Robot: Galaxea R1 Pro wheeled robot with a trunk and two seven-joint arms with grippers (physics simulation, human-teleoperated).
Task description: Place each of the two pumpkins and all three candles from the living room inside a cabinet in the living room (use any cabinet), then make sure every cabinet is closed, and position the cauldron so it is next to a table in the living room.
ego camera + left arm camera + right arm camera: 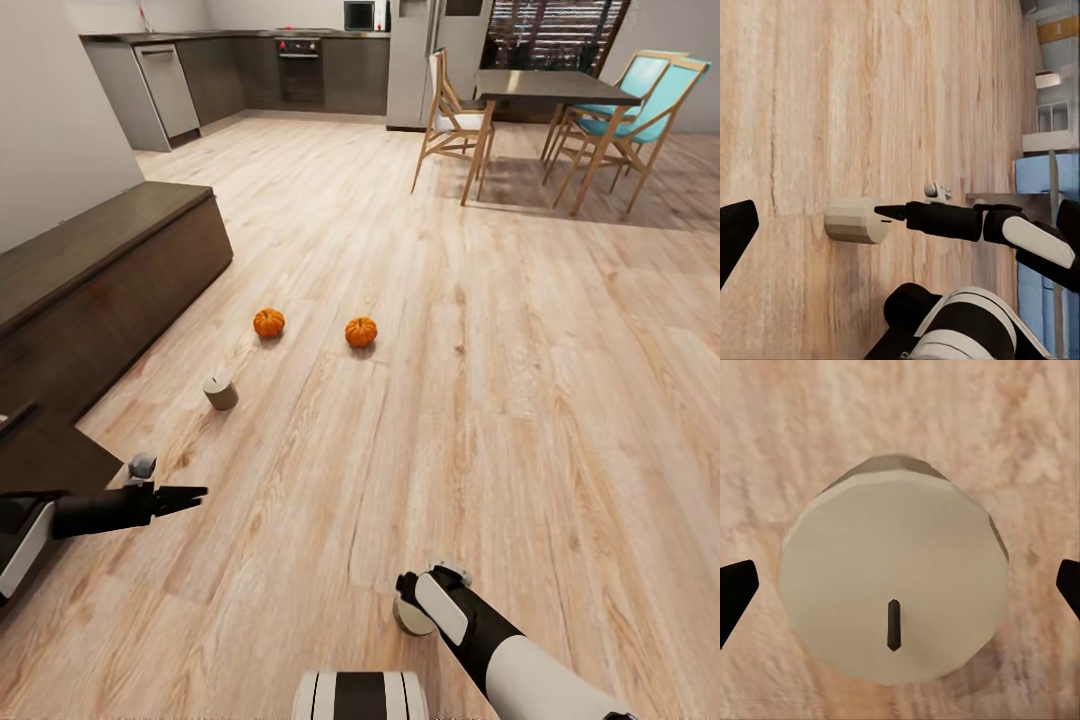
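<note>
Two orange pumpkins [268, 322] [360, 331] sit on the wooden floor mid-room. A grey-beige candle [220, 392] stands nearer, close to the long dark-brown cabinet [110, 280] on the left. My right gripper [412, 598] hangs open straight above a second candle [406, 620]. In the right wrist view that candle [892, 589] shows its top and wick between the two wide-apart fingertips. The left wrist view has the same candle [853, 220] with a right finger [891, 212] at its top. My left gripper [192, 494] is open and holds nothing, low beside the cabinet.
A dark section of the cabinet [55, 460] juts onto the floor at the lower left. At the back right are a dining table [550, 85] and wooden chairs [455, 120]. Grey kitchen cupboards [250, 70] line the far wall.
</note>
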